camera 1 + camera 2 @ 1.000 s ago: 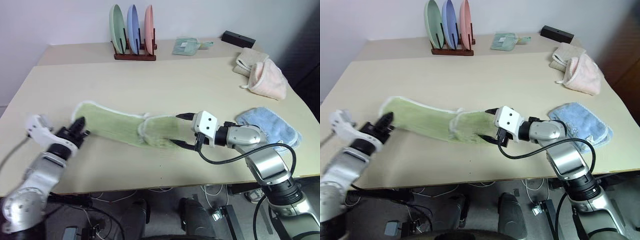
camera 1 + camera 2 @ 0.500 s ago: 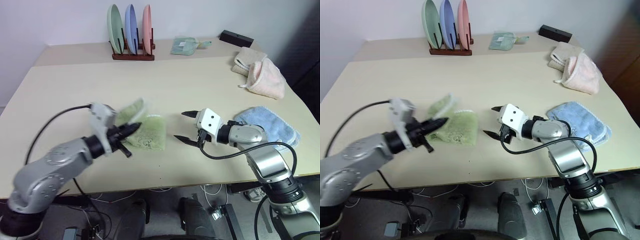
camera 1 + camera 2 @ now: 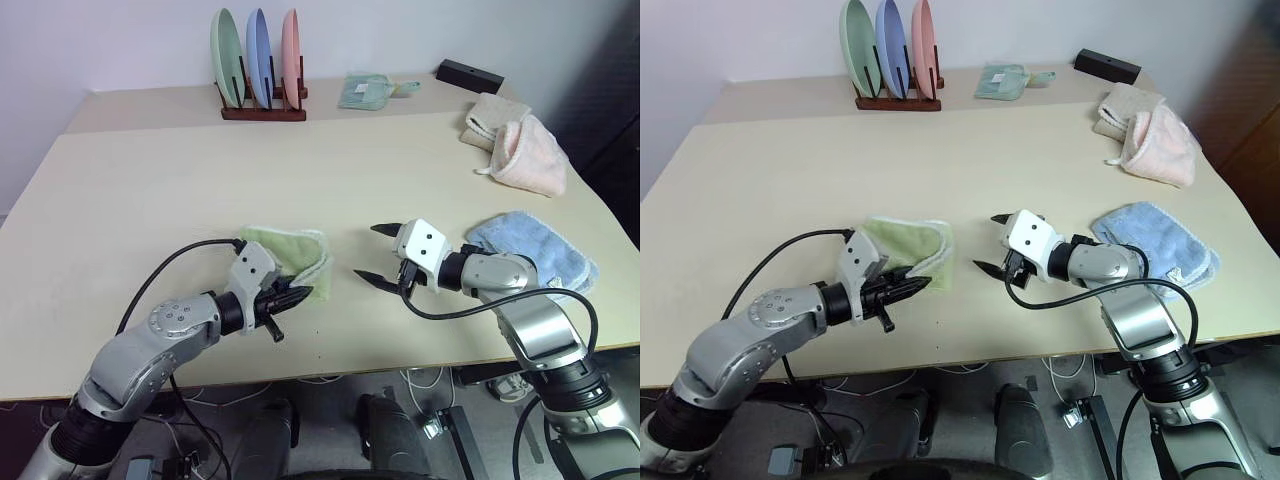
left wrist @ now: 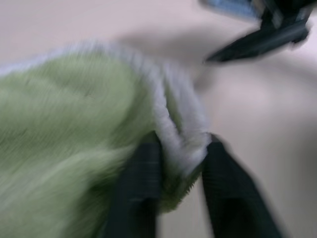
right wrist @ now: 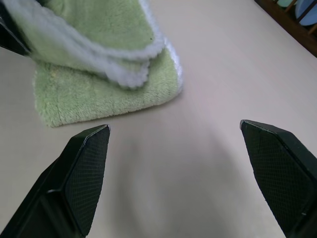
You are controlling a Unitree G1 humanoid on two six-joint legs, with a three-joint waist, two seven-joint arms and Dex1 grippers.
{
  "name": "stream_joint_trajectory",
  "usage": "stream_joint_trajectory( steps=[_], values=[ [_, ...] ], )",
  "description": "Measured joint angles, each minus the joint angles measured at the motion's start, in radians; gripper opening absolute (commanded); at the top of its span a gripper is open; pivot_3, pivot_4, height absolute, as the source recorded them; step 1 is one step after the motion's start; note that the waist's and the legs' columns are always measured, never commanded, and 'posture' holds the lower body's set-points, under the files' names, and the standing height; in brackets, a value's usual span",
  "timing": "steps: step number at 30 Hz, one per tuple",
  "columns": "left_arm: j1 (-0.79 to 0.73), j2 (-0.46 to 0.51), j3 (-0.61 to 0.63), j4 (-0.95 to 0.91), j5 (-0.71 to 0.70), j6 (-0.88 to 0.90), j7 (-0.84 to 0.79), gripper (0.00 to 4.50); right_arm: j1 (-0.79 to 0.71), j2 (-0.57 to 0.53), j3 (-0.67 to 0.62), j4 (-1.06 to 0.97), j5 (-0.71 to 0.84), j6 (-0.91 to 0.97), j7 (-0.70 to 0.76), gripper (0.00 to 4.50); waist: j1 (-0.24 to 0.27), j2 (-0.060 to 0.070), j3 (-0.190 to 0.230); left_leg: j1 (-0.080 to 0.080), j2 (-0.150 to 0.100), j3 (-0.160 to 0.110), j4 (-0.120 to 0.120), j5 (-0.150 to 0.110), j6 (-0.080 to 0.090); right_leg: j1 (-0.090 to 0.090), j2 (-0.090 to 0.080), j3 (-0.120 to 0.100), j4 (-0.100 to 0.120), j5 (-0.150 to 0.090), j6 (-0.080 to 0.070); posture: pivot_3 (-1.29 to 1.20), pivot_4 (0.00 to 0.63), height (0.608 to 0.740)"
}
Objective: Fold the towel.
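A pale wooden desk (image 3: 150, 170) stands against a plain wall, and near its front edge lies the towel (image 3: 290, 256), light green terry with a whitish trim, already doubled over into a small thick packet. Its upper flap sits a little short of the layer beneath on the side facing the right arm, so the trimmed edges do not quite line up. The left end effector (image 3: 298, 295) is at the towel's near front corner, its two black fingers (image 4: 143, 178) standing partly apart on either side of the white hem, which lies between them; whether they are pinching it or letting it go, I cannot tell. Just beside the towel on its other side, apart from it, the right end effector (image 3: 376, 252) hovers with its jaws spread wide and nothing in them. Farther out from the towel on that side lies a light blue towel (image 3: 540, 250), and well beyond it a pink cloth (image 3: 530, 155); a rack of plates (image 3: 262, 70) stands at the desk's far side. To finish this fold well, I'd say the left fingers should slip off the hem low and straight back, without dragging the top layer, while the right could press the flap flat and nudge the edges square.
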Motion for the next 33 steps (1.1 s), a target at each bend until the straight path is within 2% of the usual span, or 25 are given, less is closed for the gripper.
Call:
stream_joint_trajectory(
  steps=[3,4,5,7,8,9,10,13,15,18,21,25,33],
  values=[
    [0.004,-0.012,0.067,-0.014,-0.030,0.016,0.005,3.89,0.000,0.000,0.000,0.000,-0.001,0.000,-0.004,4.33,0.000,0.000,0.000,0.000,0.000,0.000,0.000,0.000,0.000,0.000,0.000,0.000,0.000,0.000,0.000,0.00,0.150,0.740],
    [0.004,-0.013,0.080,-0.018,-0.035,0.023,0.006,4.33,0.000,0.000,0.000,0.000,-0.001,0.000,-0.005,4.07,0.000,0.000,0.000,0.000,0.000,0.000,0.000,0.000,0.000,0.000,0.000,0.000,0.000,0.000,0.000,0.00,0.150,0.740],
    [0.015,-0.015,0.108,-0.024,-0.069,0.037,0.008,4.34,-0.001,0.003,0.000,0.000,0.002,0.002,-0.006,3.77,0.000,0.000,0.000,0.000,0.000,0.000,0.000,0.000,0.000,0.000,0.000,0.000,0.000,0.000,0.000,0.00,0.150,0.740],
    [0.069,-0.009,0.225,-0.052,-0.193,0.061,0.004,4.01,-0.001,0.014,-0.009,-0.002,0.019,0.025,-0.007,3.00,-0.006,0.000,0.000,0.000,0.001,0.000,0.000,0.000,0.000,-0.001,0.000,0.000,0.000,0.000,0.000,0.00,0.150,0.740],
    [0.095,-0.002,0.314,-0.065,-0.263,0.067,0.004,3.63,-0.002,0.026,-0.022,-0.003,0.037,0.044,-0.008,2.47,-0.008,0.000,0.000,0.000,0.002,-0.001,0.000,0.000,0.000,-0.002,0.000,0.000,0.002,0.000,0.000,0.00,0.150,0.740],
    [0.105,0.017,0.398,-0.073,-0.304,0.068,0.010,3.10,-0.003,0.034,-0.033,-0.004,0.055,0.062,-0.010,1.93,-0.005,0.000,0.000,0.000,0.001,-0.001,0.000,0.000,0.000,-0.002,0.000,0.000,0.002,0.000,0.000,0.00,0.150,0.740],
    [0.105,0.025,0.431,-0.074,-0.312,0.068,0.015,2.65,-0.007,0.042,-0.037,-0.006,0.064,0.072,-0.011,1.46,-0.003,0.000,0.000,0.000,0.001,-0.001,0.000,0.000,0.000,-0.002,0.000,-0.001,0.002,0.000,0.000,0.00,0.150,0.740],
    [0.102,0.046,0.458,-0.058,-0.254,0.060,0.052,1.11,-0.044,0.127,-0.046,-0.033,0.134,0.150,-0.035,0.01,0.000,0.000,0.000,0.000,0.000,-0.001,0.001,0.000,0.000,0.000,0.000,0.000,0.002,0.000,0.000,0.00,0.150,0.740],
    [0.076,0.049,0.425,0.005,-0.164,0.046,0.083,1.11,-0.093,0.223,-0.040,-0.049,0.177,0.208,-0.078,0.01,-0.001,0.000,0.000,0.001,0.000,-0.001,0.001,0.000,-0.001,0.000,0.001,-0.001,0.002,0.000,0.000,0.00,0.150,0.740],
    [0.041,0.012,0.390,0.065,-0.096,0.023,0.101,1.11,-0.128,0.289,-0.012,-0.049,0.178,0.258,-0.131,0.01,0.003,-0.001,0.000,0.000,-0.001,-0.002,0.000,0.000,-0.001,0.000,0.001,-0.001,0.001,0.000,0.000,0.00,0.150,0.740],
    [0.002,-0.052,0.270,0.137,-0.002,-0.030,0.085,1.11,-0.138,0.341,0.084,0.026,0.135,0.265,-0.156,0.01,-0.001,-0.001,-0.001,0.000,-0.002,-0.002,0.000,0.000,-0.001,0.000,0.000,0.000,0.001,0.001,0.000,0.00,0.150,0.740],
    [0.015,-0.088,0.154,0.212,0.102,-0.084,0.039,1.11,-0.123,0.344,0.163,0.133,0.067,0.241,-0.163,0.01,-0.004,-0.001,0.000,0.000,-0.001,-0.001,-0.001,0.000,-0.001,-0.002,0.000,0.000,0.002,0.001,0.000,0.00,0.150,0.740],
    [0.067,-0.100,0.085,0.290,0.267,-0.253,-0.025,1.11,-0.080,0.335,0.206,0.231,-0.036,0.116,-0.182,0.01,-0.004,0.000,-0.004,0.002,-0.001,-0.001,-0.001,0.000,-0.001,0.000,0.001,0.000,0.002,0.001,0.000,0.00,0.150,0.740]
  ],
)
